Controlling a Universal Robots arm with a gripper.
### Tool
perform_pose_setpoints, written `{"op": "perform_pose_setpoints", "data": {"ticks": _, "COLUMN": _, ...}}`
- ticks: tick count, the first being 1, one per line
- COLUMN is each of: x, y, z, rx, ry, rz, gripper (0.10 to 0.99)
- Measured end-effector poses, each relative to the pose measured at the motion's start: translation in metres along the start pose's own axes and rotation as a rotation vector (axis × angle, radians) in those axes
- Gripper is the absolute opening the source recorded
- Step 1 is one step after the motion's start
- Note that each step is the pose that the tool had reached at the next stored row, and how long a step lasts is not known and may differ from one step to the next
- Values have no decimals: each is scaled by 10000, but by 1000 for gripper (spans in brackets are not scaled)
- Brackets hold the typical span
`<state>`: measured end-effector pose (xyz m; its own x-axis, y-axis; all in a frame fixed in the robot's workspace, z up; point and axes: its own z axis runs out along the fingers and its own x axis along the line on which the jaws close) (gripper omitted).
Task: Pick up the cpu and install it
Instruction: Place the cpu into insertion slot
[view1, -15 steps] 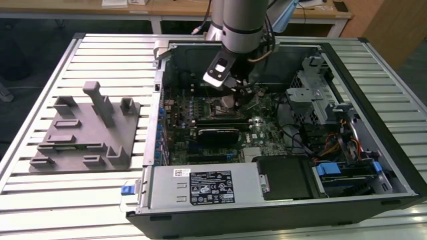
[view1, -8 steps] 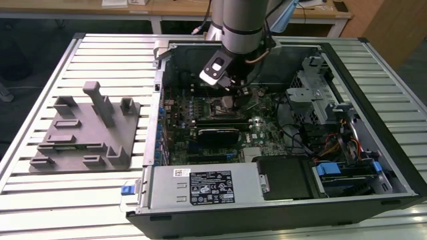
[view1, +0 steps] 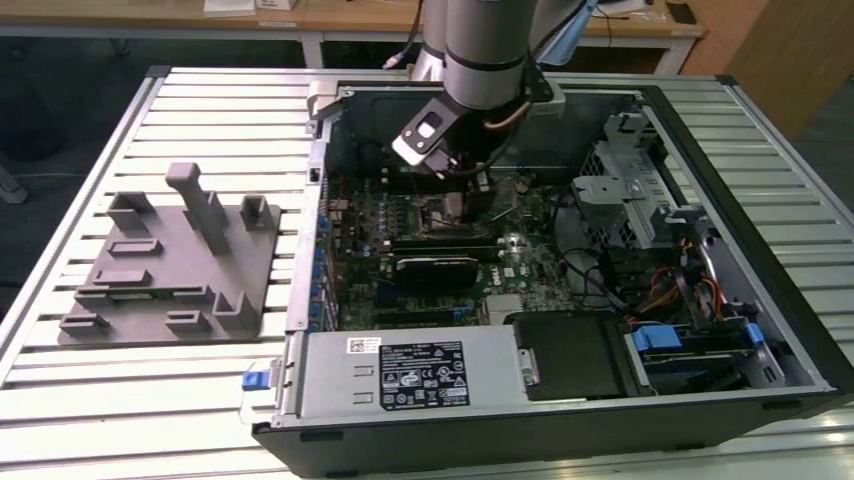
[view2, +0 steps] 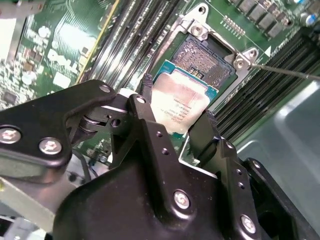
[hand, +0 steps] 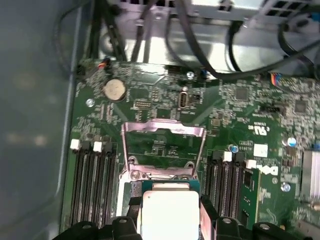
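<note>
The cpu (view2: 184, 100) sat between the jaws, silvery top plate facing the wrist cameras, with the gripper (view2: 178, 100) clamped on two opposite edges. One black finger (view2: 146, 95) pressed one side and the other finger (view2: 210, 125) pressed the opposite side; in the first wrist view the cpu (hand: 170, 212) likewise filled the gap between them. Just past the fingertips lay the open socket (view2: 202, 57), its contact field partly covered by the chip's far edge; I cannot tell whether the two touched. Beyond the socket stood the raised load plate (hand: 163, 131). Memory slots (hand: 92, 182) flanked the jaws on both sides. In the exterior view the gripper (view1: 455, 198) hung inside the case (view1: 801, 330), well apart from the tray (view1: 174, 265).
</note>
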<state>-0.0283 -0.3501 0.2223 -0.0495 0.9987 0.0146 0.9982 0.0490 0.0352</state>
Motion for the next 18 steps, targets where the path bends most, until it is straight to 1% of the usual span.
{"op": "perform_pose_setpoints", "data": {"ticks": 4, "x": 0, "y": -1, "z": 9, "rx": -10, "ry": -26, "rz": 713, "gripper": 541}}
{"op": "perform_pose_setpoints", "data": {"ticks": 5, "x": 0, "y": -1, "z": 10, "rx": -10, "ry": -29, "rz": 767, "gripper": 541}}
{"op": "perform_pose_setpoints", "data": {"ticks": 9, "x": 3, "y": -29, "z": 20, "rx": -12, "ry": -26, "rz": 766, "gripper": 541}}
{"op": "perform_pose_setpoints", "data": {"ticks": 12, "x": 8, "y": -47, "z": 31, "rx": -10, "ry": -22, "rz": 617, "gripper": 541}}
{"op": "perform_pose_setpoints", "data": {"ticks": 15, "x": 25, "y": -53, "z": 42, "rx": -6, "ry": -15, "rz": 413, "gripper": 541}}
{"op": "perform_pose_setpoints", "data": {"ticks": 18, "x": 36, "y": -54, "z": 56, "rx": -7, "ry": -12, "rz": 405, "gripper": 541}}
